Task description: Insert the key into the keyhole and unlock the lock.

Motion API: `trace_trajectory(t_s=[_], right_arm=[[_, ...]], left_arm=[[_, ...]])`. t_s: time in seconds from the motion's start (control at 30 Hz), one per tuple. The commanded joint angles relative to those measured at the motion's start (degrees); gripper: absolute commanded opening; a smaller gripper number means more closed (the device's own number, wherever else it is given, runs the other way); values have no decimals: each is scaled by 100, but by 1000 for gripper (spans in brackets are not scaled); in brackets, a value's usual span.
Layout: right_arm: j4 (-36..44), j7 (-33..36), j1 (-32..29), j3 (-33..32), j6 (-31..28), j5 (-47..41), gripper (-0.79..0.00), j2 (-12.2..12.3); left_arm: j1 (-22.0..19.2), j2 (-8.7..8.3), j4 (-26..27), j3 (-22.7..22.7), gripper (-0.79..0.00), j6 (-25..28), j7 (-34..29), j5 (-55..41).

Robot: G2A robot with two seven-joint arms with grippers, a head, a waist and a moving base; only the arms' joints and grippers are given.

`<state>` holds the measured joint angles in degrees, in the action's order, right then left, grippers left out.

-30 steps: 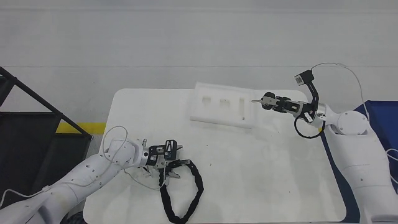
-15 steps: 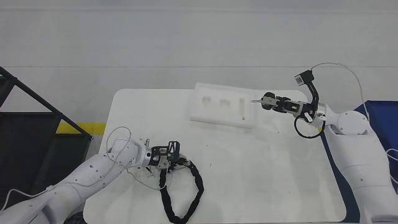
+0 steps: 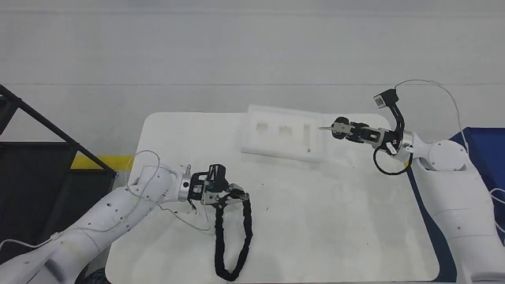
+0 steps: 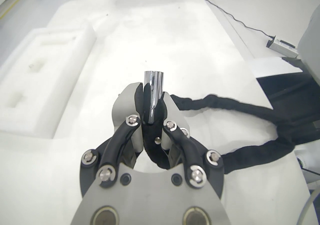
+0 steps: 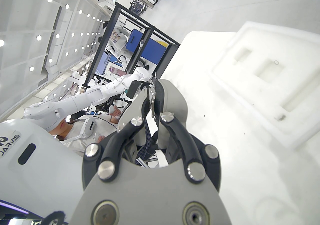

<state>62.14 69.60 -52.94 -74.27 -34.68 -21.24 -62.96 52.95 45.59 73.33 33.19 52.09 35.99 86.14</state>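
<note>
Left wrist view: gripper (image 4: 150, 95) partly hides lock (image 4: 154, 79).

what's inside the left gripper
The lock's chrome cylinder, clamped in the left gripper, its black chain trailing onto the table. The cylinder's lower end is covered by the fingers.

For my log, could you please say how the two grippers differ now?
The left gripper grips the lock by its chrome cylinder; the right gripper grips the small key. The left is well clear of the foam tray; the right is at its edge. Both are shut.
</note>
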Motion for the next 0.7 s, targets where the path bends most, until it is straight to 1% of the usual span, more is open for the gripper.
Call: trace_trajectory(t_s=[0.0,0.13,0.27,0.33,0.43,0.53,0.67], right_arm=[[0,0,0,0,0,0,-785,0],[0,0,0,0,0,0,-785,0],[43,-65,-24,0,37,42,-785,2],[283,-89,-90,-31,191,230,-785,35],[712,62,-235,-160,490,379,-785,110],[1214,244,-474,-313,820,287,-785,179],[1863,370,-848,-532,1107,134,-785,258]], left_arm=[[9,-22,285,114,-785,17,-61,-101],[6,-50,886,331,-785,-15,-179,-264],[-49,-73,1355,574,-785,47,-377,-483],[-89,-70,1556,667,-785,78,-504,-577],[-169,-44,1788,757,-785,119,-687,-710],[-267,15,1936,785,-785,89,-883,-856],[-417,128,2032,750,-785,14,-1150,-1102]])
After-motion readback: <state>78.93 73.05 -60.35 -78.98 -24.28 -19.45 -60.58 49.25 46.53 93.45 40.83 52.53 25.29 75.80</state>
